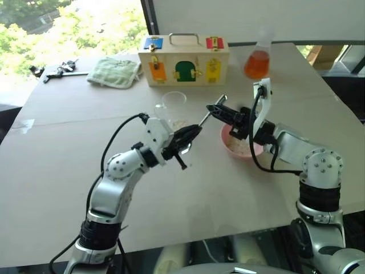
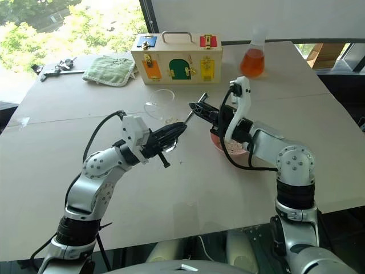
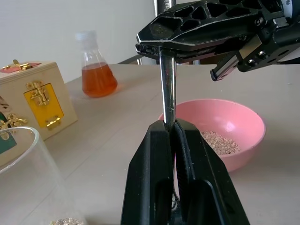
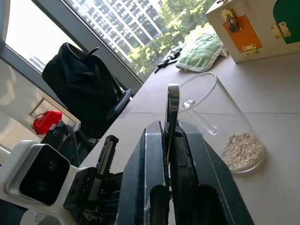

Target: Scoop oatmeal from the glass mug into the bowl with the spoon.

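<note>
In the head views, the spoon (image 1: 212, 113) is held above the table (image 1: 68, 148) by both grippers at once. The left gripper (image 1: 191, 136) is closed on its lower part, and the right gripper (image 1: 217, 108) is clamped on the handle near the top end. The glass mug (image 1: 171, 108) is seen at about 11 o'clock from the left gripper, with a little oatmeal (image 1: 180, 123) at its bottom. The pink bowl (image 1: 242, 145) lies at about 3 o'clock from the left gripper, partly hidden by the right arm. A wooden box (image 1: 183, 63), a green cloth (image 1: 114, 71) and a flask of orange liquid (image 1: 258, 60) are placed at the far side.

In the left wrist view, the spoon handle is pinched between the two black fingers (image 3: 154, 183), and the right gripper is closed on its upper end. Behind it the bowl with some flakes is seen.

In the right wrist view, the handle is gripped between the fingers (image 4: 145, 187), and the mug stands just beyond.
</note>
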{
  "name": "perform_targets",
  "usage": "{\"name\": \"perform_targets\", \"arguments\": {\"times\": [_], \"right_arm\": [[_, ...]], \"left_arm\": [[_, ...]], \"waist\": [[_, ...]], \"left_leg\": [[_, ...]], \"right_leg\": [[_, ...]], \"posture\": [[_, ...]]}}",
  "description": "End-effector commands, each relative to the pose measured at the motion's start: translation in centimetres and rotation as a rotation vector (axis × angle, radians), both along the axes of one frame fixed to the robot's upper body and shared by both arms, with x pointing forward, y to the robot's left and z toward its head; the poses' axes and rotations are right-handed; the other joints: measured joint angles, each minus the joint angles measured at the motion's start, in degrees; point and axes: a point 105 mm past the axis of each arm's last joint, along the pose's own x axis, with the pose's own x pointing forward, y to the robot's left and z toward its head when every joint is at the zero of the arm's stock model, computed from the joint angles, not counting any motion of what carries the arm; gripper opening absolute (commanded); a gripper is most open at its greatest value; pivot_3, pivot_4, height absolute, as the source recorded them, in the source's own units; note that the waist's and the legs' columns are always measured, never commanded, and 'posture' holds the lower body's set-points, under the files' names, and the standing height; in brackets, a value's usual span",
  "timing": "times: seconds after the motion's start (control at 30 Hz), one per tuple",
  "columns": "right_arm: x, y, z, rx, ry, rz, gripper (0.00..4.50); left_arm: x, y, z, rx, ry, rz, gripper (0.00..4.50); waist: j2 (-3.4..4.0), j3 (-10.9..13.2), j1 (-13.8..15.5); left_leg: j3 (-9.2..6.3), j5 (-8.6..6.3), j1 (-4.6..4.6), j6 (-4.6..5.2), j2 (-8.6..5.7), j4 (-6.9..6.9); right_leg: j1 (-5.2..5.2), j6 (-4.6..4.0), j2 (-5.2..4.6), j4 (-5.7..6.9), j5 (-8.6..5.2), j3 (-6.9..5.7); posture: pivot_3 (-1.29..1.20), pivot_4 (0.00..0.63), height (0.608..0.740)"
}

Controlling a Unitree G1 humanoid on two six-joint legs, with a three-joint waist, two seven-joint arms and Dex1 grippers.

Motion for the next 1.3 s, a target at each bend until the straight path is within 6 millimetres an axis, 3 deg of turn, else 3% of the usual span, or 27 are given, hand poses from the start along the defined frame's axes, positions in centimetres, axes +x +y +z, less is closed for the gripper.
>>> {"name": "perform_targets", "arguments": {"times": [0.03,0.2,0.33,0.47,0.53,0.7,0.87,1.13,1.3], "right_arm": [[0.2,-1.0,1.8,0.015,-0.072,-0.032,0.04],[0.4,-1.2,1.8,0.014,-0.067,-0.043,0.04],[0.6,-1.4,2.0,0.025,-0.056,-0.059,0.0],[1.0,-2.5,2.0,0.03,-0.033,-0.092,0.0],[1.1,-3.1,2.2,0.029,-0.027,-0.109,0.0],[2.3,-6.3,3.3,-0.021,-0.029,-0.206,0.0],[3.1,-7.8,4.7,-0.054,-0.054,-0.253,0.0],[3.4,-7.4,6.1,-0.114,-0.124,-0.269,0.0],[3.2,-7.2,7.9,-0.14,-0.218,-0.31,0.0]], "left_arm": [[-0.3,0.6,0.2,0.002,-0.016,0.007,0.0],[0.1,1.1,0.1,-0.026,0.044,0.033,0.0],[0.1,1.5,0.5,-0.025,0.047,0.042,1.12],[0.9,3.4,1.8,-0.04,0.014,0.13,2.88],[0.9,4.4,2.5,-0.061,0.012,0.157,2.88],[0.8,9.2,5.2,-0.163,0.004,0.328,2.88],[1.6,14.2,4.3,-0.062,-0.011,0.533,2.88],[3.4,13.3,-0.4,0.049,0.045,0.457,2.88],[5.6,14.1,-3.3,0.06,0.022,0.568,2.88]], "waist": [[0.0,0.0,0.0],[0.0,0.0,0.0],[0.0,0.0,0.0],[0.0,0.0,0.0],[0.0,0.0,0.0],[0.02,0.0,0.0],[0.02,0.0,0.0],[0.03,0.0,0.2],[0.05,0.0,0.2]], "left_leg": [[0.0,0.0,0.0,0.0,0.0,0.0],[0.0,0.0,0.0,0.0,0.0,0.0],[-0.01,0.0,-0.01,0.0,0.0,0.0],[-0.01,0.0,0.0,0.0,0.0,0.0],[-0.01,0.0,0.0,0.0,0.0,0.0],[0.0,0.0,-0.02,0.0,0.0,0.02],[0.02,0.0,0.01,0.0,0.02,0.0],[0.01,0.0,-0.05,0.0,0.0,0.0],[0.0,0.0,-0.1,0.0,0.02,0.0]], "right_leg": [[0.0,0.0,0.0,0.0,0.0,-0.01],[0.0,0.0,0.0,0.0,0.0,0.0],[0.0,0.0,0.0,0.01,0.0,-0.01],[0.0,0.0,0.0,0.0,0.0,-0.01],[0.0,0.0,0.0,0.0,0.0,-0.01],[-0.01,0.0,0.0,-0.01,0.0,-0.01],[0.0,0.0,0.02,-0.01,0.0,0.01],[0.0,0.0,-0.03,-0.05,0.0,-0.02],[-0.08,0.0,-0.01,-0.03,0.0,-0.03]], "posture": [[0.0,0.15,0.74],[0.0,0.15,0.74],[0.0,0.15,0.74],[0.0,0.15,0.74],[0.0,0.15,0.74],[0.0,0.15,0.74],[0.0,0.15,0.74],[0.0,0.15,0.74],[0.0,0.15,0.74]]}}
